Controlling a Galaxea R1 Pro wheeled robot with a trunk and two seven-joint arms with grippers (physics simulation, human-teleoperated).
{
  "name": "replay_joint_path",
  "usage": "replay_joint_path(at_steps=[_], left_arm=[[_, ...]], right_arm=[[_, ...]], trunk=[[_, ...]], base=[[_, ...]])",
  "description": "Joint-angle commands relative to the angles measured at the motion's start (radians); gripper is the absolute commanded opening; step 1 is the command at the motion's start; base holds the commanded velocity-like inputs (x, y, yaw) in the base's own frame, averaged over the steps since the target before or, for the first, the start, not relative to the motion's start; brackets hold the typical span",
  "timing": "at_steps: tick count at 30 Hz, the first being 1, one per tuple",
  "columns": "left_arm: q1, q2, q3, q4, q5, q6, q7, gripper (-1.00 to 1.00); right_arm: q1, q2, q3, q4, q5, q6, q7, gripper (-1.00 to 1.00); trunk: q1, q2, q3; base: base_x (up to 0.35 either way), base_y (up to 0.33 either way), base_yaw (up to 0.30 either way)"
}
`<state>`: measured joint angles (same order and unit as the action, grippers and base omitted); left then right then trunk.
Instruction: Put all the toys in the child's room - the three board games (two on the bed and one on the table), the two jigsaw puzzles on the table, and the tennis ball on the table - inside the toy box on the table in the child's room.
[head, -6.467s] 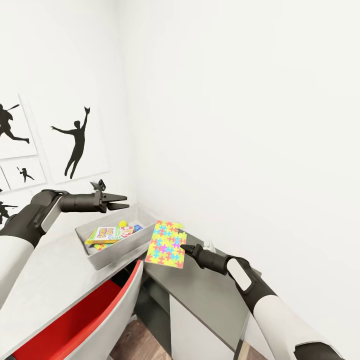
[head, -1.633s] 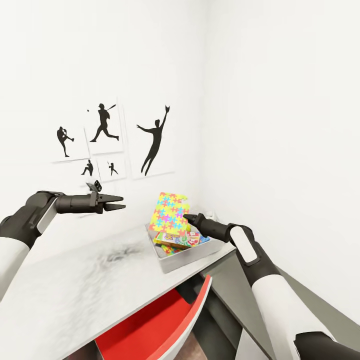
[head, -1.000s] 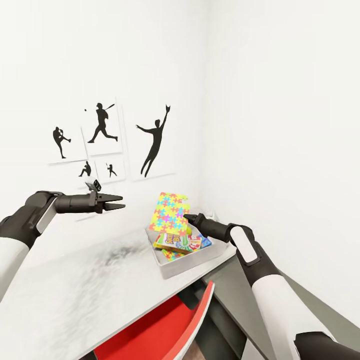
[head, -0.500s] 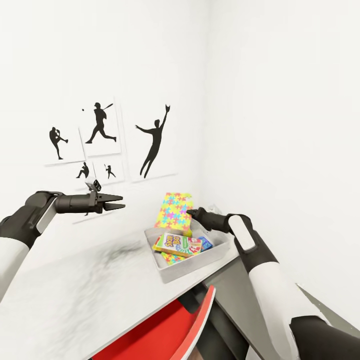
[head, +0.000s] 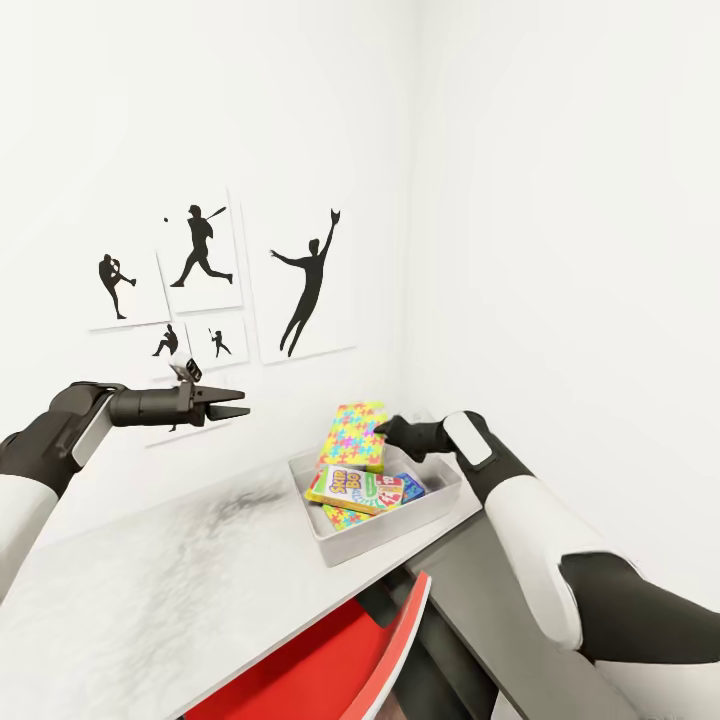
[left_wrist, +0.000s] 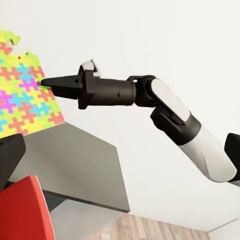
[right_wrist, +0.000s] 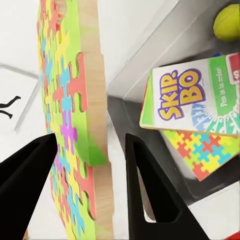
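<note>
Over the shallow light grey toy box (head: 437, 496), the right gripper (head: 383, 430), fingers now spread off the multicoloured jigsaw puzzle board (head: 352, 436), has apparently released it inside, while the left gripper (head: 236, 405) hovers, fingers parted and empty.

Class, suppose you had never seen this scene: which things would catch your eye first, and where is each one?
First, the bright jigsaw puzzle, standing nearly upright over the far side of the grey toy box, with the right gripper at its edge. Next, the SKIP BO box lying inside the toy box, on top of another puzzle. Then the black sports silhouettes on the white wall behind the table.
</note>
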<state>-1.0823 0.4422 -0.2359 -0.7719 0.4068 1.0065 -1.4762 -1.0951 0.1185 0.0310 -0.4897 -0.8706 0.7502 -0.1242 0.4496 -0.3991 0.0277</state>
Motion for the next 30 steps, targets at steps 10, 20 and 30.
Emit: replay_joint_path(at_steps=[10,20,30], left_arm=[[-0.001,0.001,-0.003,0.000,0.003,0.011,-0.007,1.00],[-0.001,0.001,-0.003,0.000,0.001,0.011,-0.009,1.00],[-0.001,0.001,-0.003,0.000,0.001,0.011,-0.008,1.00]], right_arm=[[-0.005,0.024,0.004,0.079,-0.005,-0.041,-0.021,-1.00],[-0.002,0.014,0.003,0.076,-0.009,-0.044,-0.022,-1.00],[-0.001,0.013,0.003,0.070,-0.008,-0.044,-0.021,-1.00]], trunk=[[0.000,-0.001,-0.001],[0.000,-0.001,-0.001],[0.000,-0.001,-0.001]], base=[[0.045,0.000,0.000],[0.046,0.014,0.000],[0.004,0.001,0.000]])
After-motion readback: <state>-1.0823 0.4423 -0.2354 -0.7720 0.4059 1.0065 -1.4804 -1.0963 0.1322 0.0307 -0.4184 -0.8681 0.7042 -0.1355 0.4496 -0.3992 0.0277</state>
